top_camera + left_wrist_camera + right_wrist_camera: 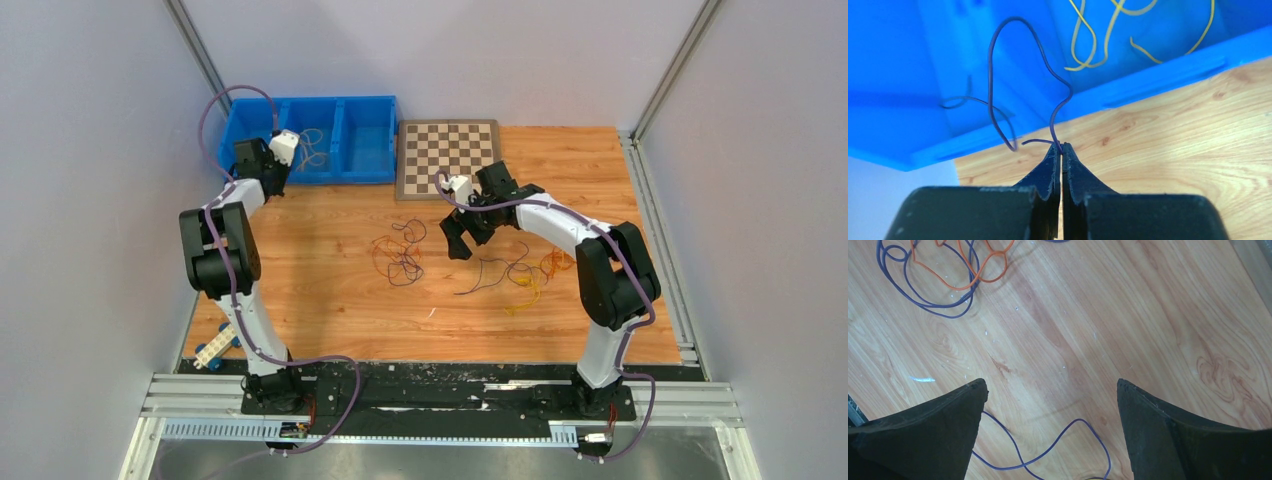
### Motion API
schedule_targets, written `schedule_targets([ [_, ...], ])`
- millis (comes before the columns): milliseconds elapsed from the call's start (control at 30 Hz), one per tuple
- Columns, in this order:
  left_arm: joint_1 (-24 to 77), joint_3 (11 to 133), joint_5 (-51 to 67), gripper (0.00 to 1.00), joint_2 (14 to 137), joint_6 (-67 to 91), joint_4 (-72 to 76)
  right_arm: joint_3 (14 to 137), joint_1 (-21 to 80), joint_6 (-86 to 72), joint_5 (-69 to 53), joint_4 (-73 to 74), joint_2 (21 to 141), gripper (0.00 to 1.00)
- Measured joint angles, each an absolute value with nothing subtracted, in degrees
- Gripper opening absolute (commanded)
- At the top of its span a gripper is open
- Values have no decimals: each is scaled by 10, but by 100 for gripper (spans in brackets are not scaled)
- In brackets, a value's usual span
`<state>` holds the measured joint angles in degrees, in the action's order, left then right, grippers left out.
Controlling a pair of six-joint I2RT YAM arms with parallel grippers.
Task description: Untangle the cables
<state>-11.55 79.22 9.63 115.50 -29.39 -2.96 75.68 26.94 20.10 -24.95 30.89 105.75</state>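
Observation:
My left gripper (272,182) is at the front edge of the blue bin (345,175), shut on a thin purple cable (1018,30) pinched at the fingertips (1061,146). The cable loops up in front of the bin's wall (1158,80). Yellow cables (1093,45) lie inside the bin. My right gripper (462,240) hangs open and empty over the table (1052,385), with a purple cable (1048,452) lying on the wood below it. An orange and purple tangle (400,252) lies left of it and also shows in the right wrist view (948,280). A yellow, orange and dark cluster (525,275) lies under the right arm.
The bin has three compartments and stands at the back left. A chessboard (448,158) lies beside it at the back middle. A white and blue block toy (215,350) sits at the table's left front edge. Grey walls enclose the table.

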Motion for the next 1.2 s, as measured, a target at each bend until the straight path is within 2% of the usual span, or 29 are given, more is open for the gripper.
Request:
schedule_targets([
  [300,-161,826,119,0,1092,-225,-23,740,268,201,-249,310,1051,100],
  [633,-195,1028,143,0,1180,-150,-45,740,264,201,-250,310,1049,100],
  [700,-199,1081,164,8,1222,-135,-52,739,263,201,-250,310,1049,100],
  [733,-200,1102,175,29,1241,-129,-55,739,263,201,-250,310,1049,100],
  [767,-201,1125,189,40,1260,-122,-61,739,262,201,-250,310,1049,100],
  [800,-203,1153,206,57,1285,-114,-68,739,262,201,-250,310,1049,100],
  [867,-205,1208,241,68,1330,-89,-89,739,262,201,-249,310,1049,100],
  [933,-206,1220,268,74,1348,-72,-107,739,260,201,-249,310,1049,100],
  [1033,-207,1198,294,81,1341,-53,-118,739,257,203,-250,311,1048,100],
  [1067,-208,1186,300,89,1333,-50,-122,739,255,203,-250,311,1047,100],
  [1133,-208,1160,309,95,1311,-45,-131,739,249,206,-252,314,1042,100],
  [1200,-208,1141,317,99,1280,-45,-151,739,237,209,-259,321,1032,100],
])
